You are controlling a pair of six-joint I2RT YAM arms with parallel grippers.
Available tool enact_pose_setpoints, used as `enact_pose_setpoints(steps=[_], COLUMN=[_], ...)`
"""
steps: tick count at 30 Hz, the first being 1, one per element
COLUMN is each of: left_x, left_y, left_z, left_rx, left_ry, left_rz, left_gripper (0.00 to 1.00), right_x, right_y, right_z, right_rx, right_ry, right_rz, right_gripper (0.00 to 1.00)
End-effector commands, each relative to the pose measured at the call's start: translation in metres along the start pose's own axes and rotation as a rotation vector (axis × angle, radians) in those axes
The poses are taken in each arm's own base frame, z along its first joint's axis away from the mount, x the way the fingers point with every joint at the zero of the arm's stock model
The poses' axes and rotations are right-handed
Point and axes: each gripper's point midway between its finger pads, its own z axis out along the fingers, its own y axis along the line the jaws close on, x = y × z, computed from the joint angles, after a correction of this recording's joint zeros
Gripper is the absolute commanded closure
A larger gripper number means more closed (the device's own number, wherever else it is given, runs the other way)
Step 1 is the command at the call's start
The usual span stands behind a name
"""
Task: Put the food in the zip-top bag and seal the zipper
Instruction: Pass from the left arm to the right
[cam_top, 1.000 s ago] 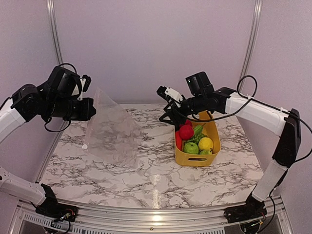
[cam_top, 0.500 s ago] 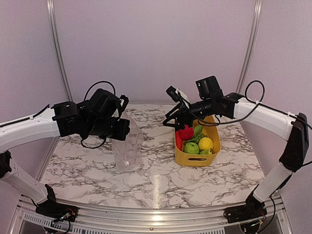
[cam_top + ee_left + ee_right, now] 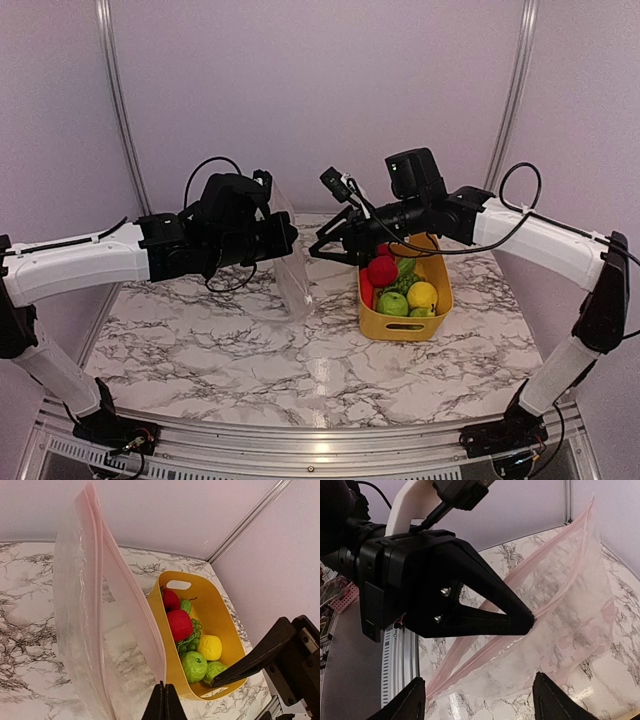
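Observation:
My left gripper (image 3: 290, 238) is shut on the mouth edge of the transparent zip-top bag (image 3: 296, 283), which hangs from it just left of the yellow basket (image 3: 440, 300). In the left wrist view the closed fingers (image 3: 165, 702) pinch the bag (image 3: 85, 630) at its pinkish zipper strip (image 3: 131, 595). The food lies in the basket: a red apple (image 3: 179, 624), a yellow lemon (image 3: 210, 646) and a green apple (image 3: 194, 666). My right gripper (image 3: 322, 256) is open and empty, facing the bag mouth (image 3: 560, 615) with its tips apart (image 3: 480, 700), just short of the left gripper (image 3: 445, 590).
The yellow basket (image 3: 220, 615) stands right of centre on the marble table (image 3: 250, 350). Pale lavender walls and aluminium posts (image 3: 120, 100) close the back and sides. The two grippers are close together above the table's middle back.
My left arm has swung right with the bag, from the far left to beside the basket. My right gripper has moved slightly left and up, toward the bag mouth.

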Motion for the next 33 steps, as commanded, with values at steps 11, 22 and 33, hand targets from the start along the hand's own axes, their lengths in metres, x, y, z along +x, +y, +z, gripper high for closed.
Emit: enact_pose_setpoints(steps=[11, 22, 33], left_x=[-0.009, -0.009, -0.009], left_y=[-0.005, -0.005, -0.007], left_z=[0.007, 0.009, 0.001], left_rx=[0.009, 0.003, 0.015], left_ry=[-0.058, -0.061, -0.069], left_rz=[-0.133, -0.164, -0.183], left_gripper=[1.00, 1.00, 1.00], right_x=[-0.011, -0.009, -0.012], right_y=[-0.025, -0.023, -0.041], right_z=[0.025, 0.037, 0.037], right_rx=[0.177, 0.230, 0.320], right_ry=[0.034, 0.055, 0.039], right_rz=[0.031, 0.013, 0.065], right_gripper=[0.30, 0.30, 0.55])
